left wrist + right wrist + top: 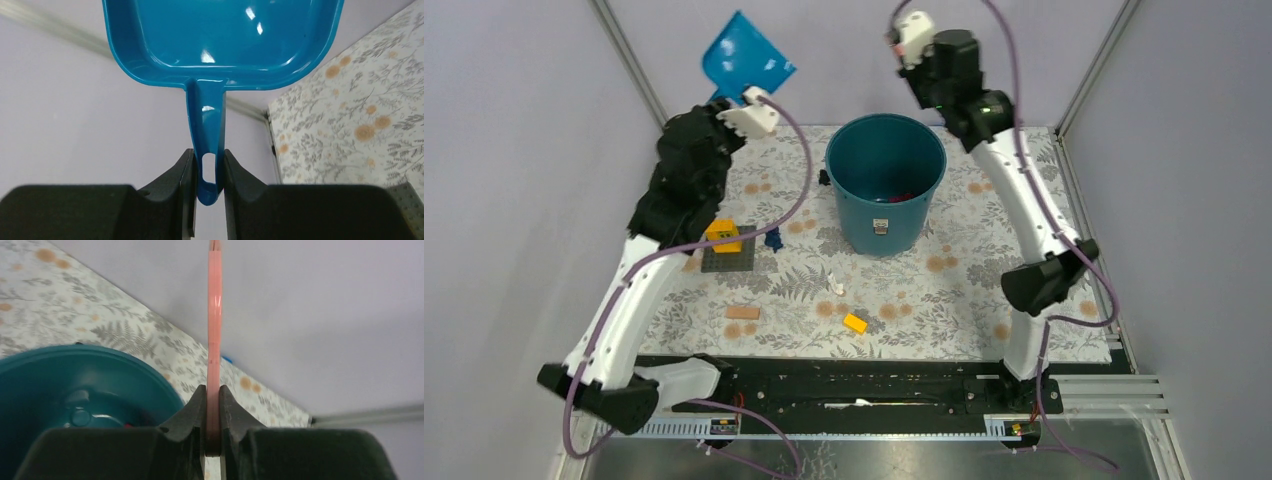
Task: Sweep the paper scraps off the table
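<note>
**Raised and gripping on both sides**

Grips a blue dustpan [746, 58] by its handle in the left claw [205, 176], jaws pressed against both sides of the handle at its hang hole. Holds the pan raised near the far left corner of the table [944, 300], scoop pointing up and away from the arm, inside of the scoop bare in the wrist view.

Clamps a thin pink strip [214, 315] in the right claw [213, 412], jaws closed tight on it. Shows the strip only edge-on, so cannot tell what sort of tool. Carries that claw high at the far side, above and behind a teal bucket [884, 190].

Finds the bucket upright at the far middle of the table, with something reddish at its bottom, too small to name.

Spots a dark blue scrap [773, 238] left of the bucket, just beside a grey plate [727, 258]; a white scrap [837, 283] nearer the front, on bare table; a black scrap [824, 178] right against the bucket's left wall, touching or not, cannot tell.

Sees also a yellow brick [724, 233] sitting on the grey plate, a tan block [743, 313] and a small orange block [855, 322] toward the front edge, well apart from either claw.
</note>
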Controlling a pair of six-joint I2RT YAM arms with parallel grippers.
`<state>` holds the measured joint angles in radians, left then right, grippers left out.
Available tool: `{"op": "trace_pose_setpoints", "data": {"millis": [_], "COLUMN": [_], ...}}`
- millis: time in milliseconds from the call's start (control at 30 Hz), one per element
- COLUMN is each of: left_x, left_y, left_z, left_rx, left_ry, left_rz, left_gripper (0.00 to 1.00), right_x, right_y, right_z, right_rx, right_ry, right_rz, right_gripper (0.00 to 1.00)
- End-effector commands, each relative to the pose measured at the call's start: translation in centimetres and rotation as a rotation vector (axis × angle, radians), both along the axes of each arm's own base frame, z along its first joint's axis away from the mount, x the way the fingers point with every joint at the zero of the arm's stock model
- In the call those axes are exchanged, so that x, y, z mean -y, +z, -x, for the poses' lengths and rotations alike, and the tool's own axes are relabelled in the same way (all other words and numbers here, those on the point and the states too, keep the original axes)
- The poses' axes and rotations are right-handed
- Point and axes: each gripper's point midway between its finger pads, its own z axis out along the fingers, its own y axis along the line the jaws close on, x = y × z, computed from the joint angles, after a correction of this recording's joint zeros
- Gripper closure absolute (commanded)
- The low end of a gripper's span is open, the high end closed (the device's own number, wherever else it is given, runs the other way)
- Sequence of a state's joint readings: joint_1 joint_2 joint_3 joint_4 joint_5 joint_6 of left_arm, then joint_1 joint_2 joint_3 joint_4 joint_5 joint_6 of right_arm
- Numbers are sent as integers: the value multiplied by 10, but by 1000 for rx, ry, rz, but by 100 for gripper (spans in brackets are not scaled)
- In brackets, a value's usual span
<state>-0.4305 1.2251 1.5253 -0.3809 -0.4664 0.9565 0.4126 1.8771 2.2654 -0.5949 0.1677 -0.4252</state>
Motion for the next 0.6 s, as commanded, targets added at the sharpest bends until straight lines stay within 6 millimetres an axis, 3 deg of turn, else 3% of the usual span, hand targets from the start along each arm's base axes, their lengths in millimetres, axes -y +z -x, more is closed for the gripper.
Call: {"op": "trace_pose_setpoints", "data": {"millis": [0,100,200,367,467,567], "left_x": [-42,-52,-70,-110,-114,-121], "left_y": [1,-7,-21,-57,-84,-114], "left_z": [32,49,62,87,109,128], "left_rx": [31,-1,-17,-80,-152,-216], "left_ry": [123,158,225,404,460,546], "left_rz": [177,237,337,502,631,741], "left_gripper": [100,100,100,100,100,100], "right_x": [-80,-132,-178,-238,-272,-288], "right_y": [64,63,51,4,-31,-66], "right_z": [23,43,62,86,103,111], "right_rx": [225,278,283,221,184,156], "right_ry": [120,213,303,411,463,465], "right_rz": [111,193,224,263,329,422], "right_gripper": [100,100,100,100,100,100]}}
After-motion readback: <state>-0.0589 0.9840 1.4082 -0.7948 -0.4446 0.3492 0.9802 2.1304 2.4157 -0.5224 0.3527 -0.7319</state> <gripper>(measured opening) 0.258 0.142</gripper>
